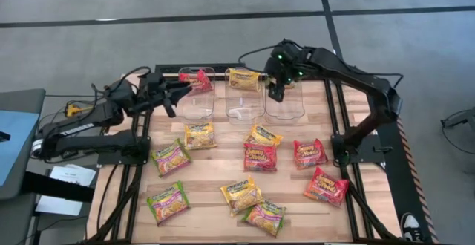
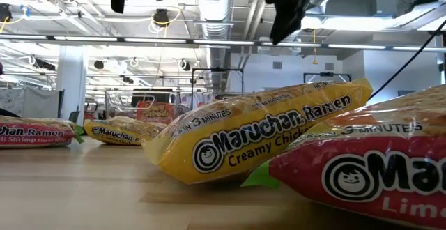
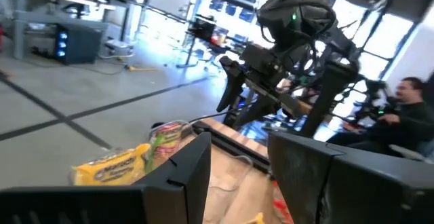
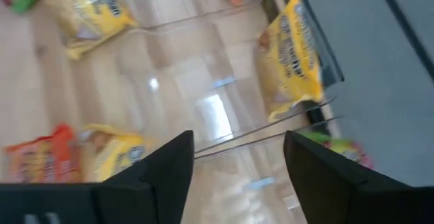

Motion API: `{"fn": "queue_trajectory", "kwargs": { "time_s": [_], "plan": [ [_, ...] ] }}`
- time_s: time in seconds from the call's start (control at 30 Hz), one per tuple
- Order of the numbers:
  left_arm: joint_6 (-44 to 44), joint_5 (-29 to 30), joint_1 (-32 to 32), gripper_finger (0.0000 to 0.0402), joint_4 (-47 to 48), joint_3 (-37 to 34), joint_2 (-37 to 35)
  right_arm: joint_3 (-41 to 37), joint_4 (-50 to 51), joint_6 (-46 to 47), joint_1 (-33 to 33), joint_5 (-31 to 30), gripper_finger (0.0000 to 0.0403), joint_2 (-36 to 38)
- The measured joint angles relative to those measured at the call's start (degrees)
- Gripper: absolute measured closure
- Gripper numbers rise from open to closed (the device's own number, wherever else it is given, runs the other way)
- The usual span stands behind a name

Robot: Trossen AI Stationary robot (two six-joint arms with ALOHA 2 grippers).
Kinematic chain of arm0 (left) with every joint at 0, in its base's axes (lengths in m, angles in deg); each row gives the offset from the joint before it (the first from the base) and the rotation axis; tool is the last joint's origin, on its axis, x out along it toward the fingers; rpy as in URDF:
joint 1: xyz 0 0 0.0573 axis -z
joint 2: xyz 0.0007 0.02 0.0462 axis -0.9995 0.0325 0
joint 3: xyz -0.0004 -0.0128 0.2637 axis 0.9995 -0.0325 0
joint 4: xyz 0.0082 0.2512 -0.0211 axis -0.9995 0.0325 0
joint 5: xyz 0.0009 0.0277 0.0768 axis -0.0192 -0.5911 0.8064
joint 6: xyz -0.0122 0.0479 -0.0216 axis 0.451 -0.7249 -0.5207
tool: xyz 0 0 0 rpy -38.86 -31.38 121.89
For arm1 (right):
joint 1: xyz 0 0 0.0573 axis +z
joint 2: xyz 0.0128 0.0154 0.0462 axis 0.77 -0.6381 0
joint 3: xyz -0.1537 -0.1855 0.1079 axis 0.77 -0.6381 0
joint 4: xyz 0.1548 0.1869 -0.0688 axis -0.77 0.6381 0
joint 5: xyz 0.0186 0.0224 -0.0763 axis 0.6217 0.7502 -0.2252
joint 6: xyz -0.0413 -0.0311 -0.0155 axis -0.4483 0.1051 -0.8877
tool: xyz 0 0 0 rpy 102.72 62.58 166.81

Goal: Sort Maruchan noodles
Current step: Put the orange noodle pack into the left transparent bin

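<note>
Several Maruchan packets lie flat on the wooden table: red, yellow and green-and-pink. Three clear bins stand along the far edge. A red packet rests in the left bin, and a yellow one leans on the far wall of the middle bin. My right gripper hovers open above the right bin. My left gripper is open and raised beside the left bin, holding nothing.
Black frame rails run along both sides of the table. The loose packets fill the middle and near part of the board. In the low view a yellow packet and a red one sit close to the camera. A person sits beyond the table.
</note>
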Motion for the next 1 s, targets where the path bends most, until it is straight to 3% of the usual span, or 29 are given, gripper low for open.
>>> {"fn": "queue_trajectory", "kwargs": {
  "time_s": [0.2,0.37,0.77,1.0],
  "plan": [
    [0.1,-2.8,0.0,0.0268,0.0,0.0,-0.8,0.0,7.3,8.7,4.8,1.1,0.0133,2.2],
    [0.2,-3.7,0.0,0.0268,0.1,0.0,-0.8,-0.1,12.6,14.3,8.7,6.1,0.0133,1.2],
    [3.8,-16.9,0.0,0.0268,0.1,0.0,-1.1,-0.1,16.4,20.6,21.0,9.3,0.0133,-9.3],
    [4.2,-21.9,0.0,0.0268,0.4,0.0,-1.1,-0.1,21.9,21.0,26.1,7.7,0.0133,-16.2]
  ]
}}
